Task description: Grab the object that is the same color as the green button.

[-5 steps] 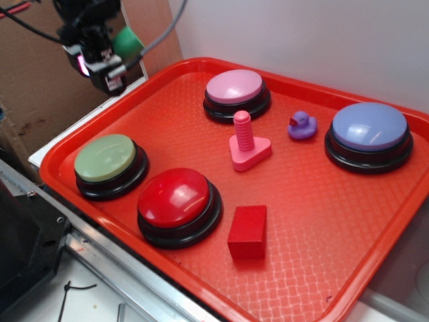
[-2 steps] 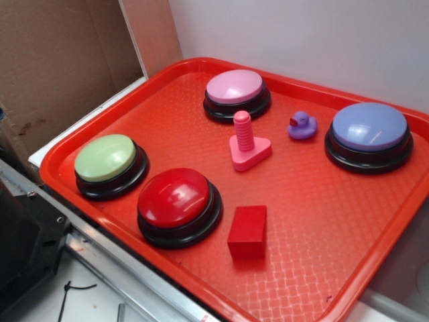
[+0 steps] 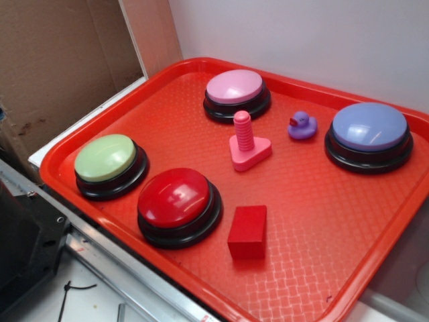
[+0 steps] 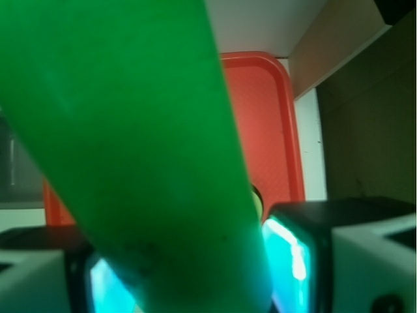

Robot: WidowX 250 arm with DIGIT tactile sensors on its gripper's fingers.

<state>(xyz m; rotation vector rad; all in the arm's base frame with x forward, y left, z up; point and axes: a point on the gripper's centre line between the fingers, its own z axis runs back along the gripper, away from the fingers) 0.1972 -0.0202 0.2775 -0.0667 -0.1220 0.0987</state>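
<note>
Arm's gone up out of the exterior view; gripper point(image 4: 195, 274) pinches the block point(image 4: 130, 143) between 2 fingers point(image 4: 293, 254), a weak pinch could drop it.

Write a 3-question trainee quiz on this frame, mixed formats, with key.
1. True or false: the jaws are shut on the green block in the wrist view.
2. Multiple choice: what sits nearest the red block on the tray? A) the purple duck B) the red button C) the blue button
3. Fill in: the pink bolt stands between the pink button and the ___ block.

Key:
1. True; the block fills the view, with a finger on each side.
2. B, the red button.
3. red
</note>
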